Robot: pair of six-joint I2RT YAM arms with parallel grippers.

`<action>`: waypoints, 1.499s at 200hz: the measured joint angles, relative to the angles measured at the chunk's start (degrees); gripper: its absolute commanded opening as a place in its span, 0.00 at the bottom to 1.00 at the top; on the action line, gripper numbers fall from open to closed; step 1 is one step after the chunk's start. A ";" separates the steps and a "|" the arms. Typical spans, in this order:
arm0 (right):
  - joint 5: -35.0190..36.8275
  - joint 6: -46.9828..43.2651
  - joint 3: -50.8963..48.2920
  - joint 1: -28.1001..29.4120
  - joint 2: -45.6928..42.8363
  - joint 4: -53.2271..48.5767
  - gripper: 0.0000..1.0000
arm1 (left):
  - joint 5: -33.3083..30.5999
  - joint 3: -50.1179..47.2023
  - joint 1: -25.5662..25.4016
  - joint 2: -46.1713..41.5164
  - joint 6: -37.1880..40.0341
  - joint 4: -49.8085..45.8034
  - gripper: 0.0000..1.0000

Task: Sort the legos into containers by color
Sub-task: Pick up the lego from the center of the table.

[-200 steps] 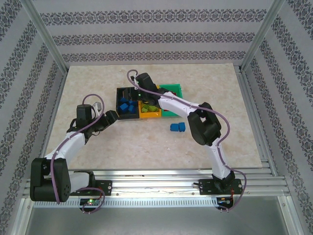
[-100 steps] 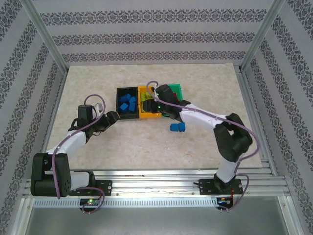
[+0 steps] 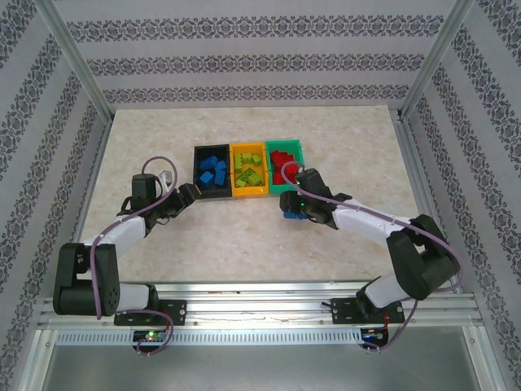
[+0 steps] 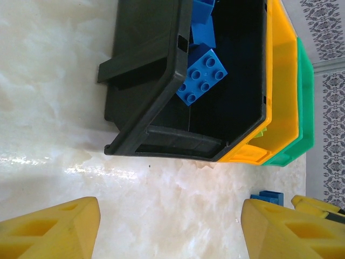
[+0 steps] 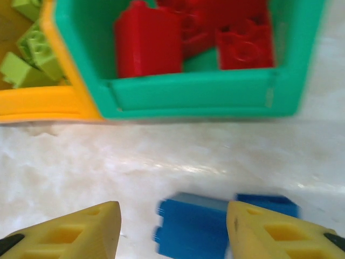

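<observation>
Three containers stand side by side at mid-table. The black bin (image 3: 200, 169) (image 4: 145, 81) holds blue legos (image 3: 213, 172) (image 4: 203, 82), the orange-yellow bin (image 3: 249, 191) (image 5: 38, 100) holds lime ones (image 3: 249, 169) (image 5: 32, 56), and the green bin (image 3: 286, 146) (image 5: 188, 94) holds red ones (image 3: 282, 164) (image 5: 148, 46). Two loose blue legos (image 3: 288, 214) (image 5: 191, 229) lie on the table in front of the green bin. My right gripper (image 3: 291, 208) (image 5: 172, 232) is open, low over them, one brick between its fingers. My left gripper (image 3: 194, 193) (image 4: 170, 229) is open over bare table beside the black bin's near corner.
The marble-patterned table (image 3: 163, 138) has free room on the left, right and far side of the bins. Patterned walls and metal frame posts (image 3: 77, 69) enclose it. A second blue brick (image 5: 267, 202) lies just behind my right finger.
My right arm has swung from over the black bin, past the orange-yellow one, down to the loose blue legos, its jaws widening. The left arm has barely moved.
</observation>
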 measured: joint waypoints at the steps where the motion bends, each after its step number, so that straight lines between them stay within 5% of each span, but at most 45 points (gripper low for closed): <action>1: 0.15 0.00 -0.17 -0.13 -0.22 -0.09 0.56 | -0.02 0.00 0.00 0.02 -0.04 0.07 0.70; 228: 1.46 1.29 -5.84 -5.25 0.39 -3.72 0.49 | 0.81 -0.72 -0.02 2.45 -2.25 3.80 0.69; 300: 0.98 1.38 -5.49 -5.09 0.11 -3.28 0.31 | 0.79 -0.72 -0.07 2.14 -2.38 3.78 0.69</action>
